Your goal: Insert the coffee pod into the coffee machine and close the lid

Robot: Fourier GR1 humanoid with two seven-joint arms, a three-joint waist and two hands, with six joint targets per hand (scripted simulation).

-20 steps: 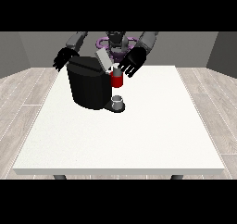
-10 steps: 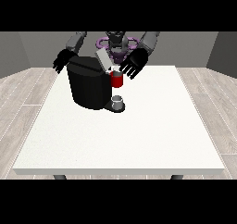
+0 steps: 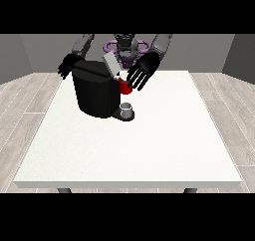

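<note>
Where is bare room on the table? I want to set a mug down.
The large white table is bare in front of and right of the black coffee machine. It is crowded by the red thing at the machine, where the hand at the view's right hovers.

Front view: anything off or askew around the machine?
Nothing spilled or damaged. The machine stands upright on the table, its lid tilted up and open. A red thing at the machine shows beside the hand at the view's right, whose fingers are spread. A grey cup sits upright at the base.
</note>
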